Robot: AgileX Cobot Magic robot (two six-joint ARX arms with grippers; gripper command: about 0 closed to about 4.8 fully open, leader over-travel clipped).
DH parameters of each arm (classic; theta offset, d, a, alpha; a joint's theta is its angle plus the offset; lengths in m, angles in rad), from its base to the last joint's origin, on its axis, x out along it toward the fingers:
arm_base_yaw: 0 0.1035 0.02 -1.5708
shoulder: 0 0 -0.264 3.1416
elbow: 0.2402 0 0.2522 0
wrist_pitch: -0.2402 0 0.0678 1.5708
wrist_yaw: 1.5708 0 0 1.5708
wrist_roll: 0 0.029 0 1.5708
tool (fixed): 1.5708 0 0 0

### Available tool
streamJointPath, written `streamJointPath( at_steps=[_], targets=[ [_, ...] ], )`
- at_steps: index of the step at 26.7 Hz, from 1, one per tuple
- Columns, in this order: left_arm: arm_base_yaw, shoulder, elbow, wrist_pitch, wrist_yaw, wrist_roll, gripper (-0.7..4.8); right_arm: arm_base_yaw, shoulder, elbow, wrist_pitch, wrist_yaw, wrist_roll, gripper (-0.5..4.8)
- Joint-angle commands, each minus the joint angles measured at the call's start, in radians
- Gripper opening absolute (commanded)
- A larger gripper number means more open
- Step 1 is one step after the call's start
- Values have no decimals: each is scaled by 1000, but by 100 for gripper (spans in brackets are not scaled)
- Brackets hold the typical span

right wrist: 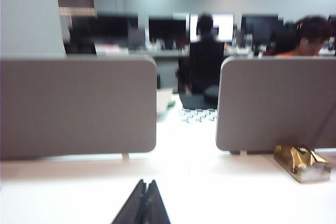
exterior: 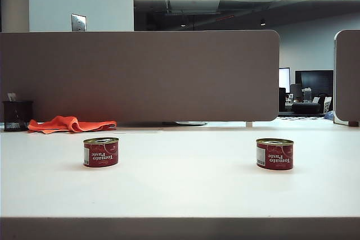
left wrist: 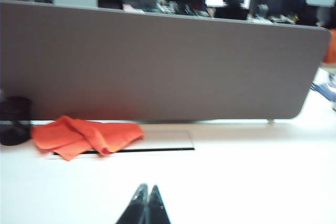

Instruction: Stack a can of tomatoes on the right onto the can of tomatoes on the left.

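Exterior view: the white table [exterior: 180, 189] fills the lower half, and the grey partition [exterior: 140, 77] stands across its far edge from nine to two o'clock. An orange cloth [exterior: 70, 123] lies crumpled at the partition's foot toward nine o'clock, with a dark mesh cup [exterior: 17, 116] just beside it at the far left. The left can of tomatoes [exterior: 101, 152] stands upright at about eight o'clock from the picture's middle; the right can of tomatoes [exterior: 274, 154] stands upright at about four o'clock, well apart from it. Neither arm shows here.

In the left wrist view, the left gripper [left wrist: 146, 208] has its dark fingers pressed together, empty, above bare table short of the cloth. In the right wrist view, the right gripper [right wrist: 145, 205] is likewise pressed together and empty, facing the gap between two partitions, a crumpled gold wrapper [right wrist: 301, 162] off at three o'clock.
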Motion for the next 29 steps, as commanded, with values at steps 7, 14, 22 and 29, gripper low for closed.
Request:
streamJointPath(
  at_steps=[7,14,22,29],
  targets=[
    [-216,95,80,-115,-1,101,-5,122,392,254,-194,-111,-16,-6],
    [-307,122,114,-307,-24,192,-5,215,595,399,-365,-107,-17,-6],
    [-306,235,259,-533,-24,175,-5,286,718,439,-402,-25,-13,-3],
    [-306,312,338,-557,-24,87,-5,287,816,439,-431,-21,-5,345]
  ],
)
